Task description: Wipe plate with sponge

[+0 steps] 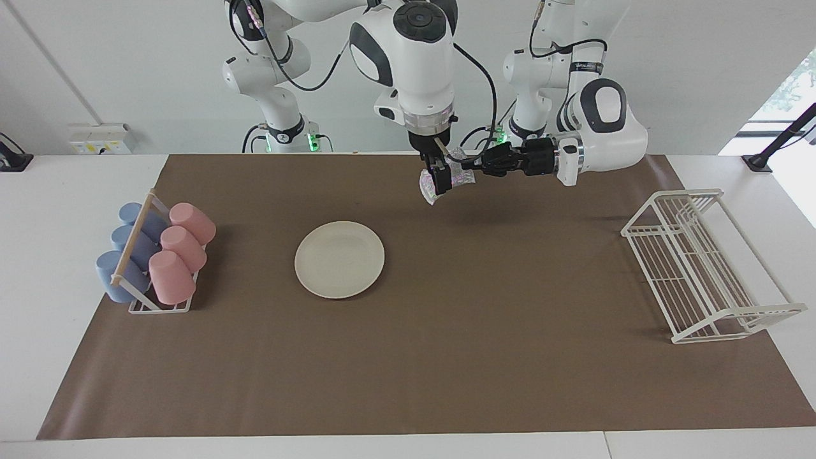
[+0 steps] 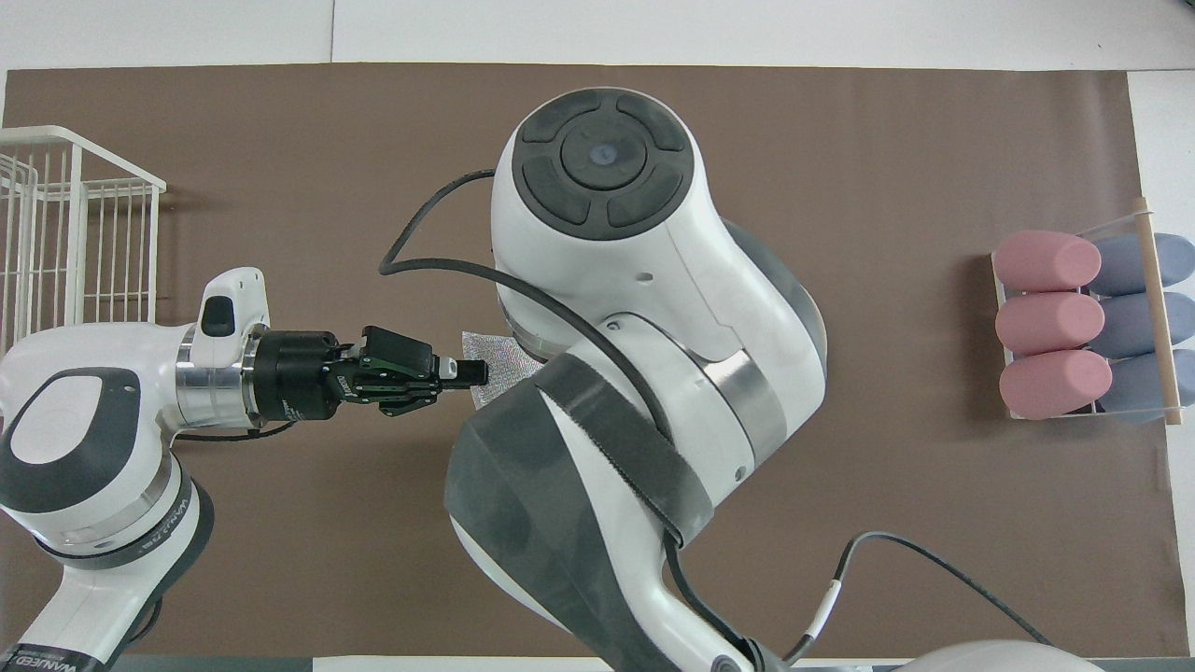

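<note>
The cream-white plate (image 1: 339,259) lies flat on the brown mat, toward the right arm's end of the table. In the overhead view the right arm hides it. The silvery, pink-speckled sponge (image 1: 454,177) hangs in the air over bare mat near the robots' edge. My right gripper (image 1: 438,185) points straight down and is open at the sponge. My left gripper (image 1: 468,164) reaches in level from the side and is shut on the sponge's edge. In the overhead view the left gripper (image 2: 474,373) touches a corner of the sponge (image 2: 499,359); the right gripper is hidden under its own arm.
A rack of blue and pink cups (image 1: 156,255) lying on their sides stands at the right arm's end; it also shows in the overhead view (image 2: 1083,322). A white wire dish rack (image 1: 701,268) stands at the left arm's end (image 2: 65,224). The brown mat (image 1: 446,350) covers the table.
</note>
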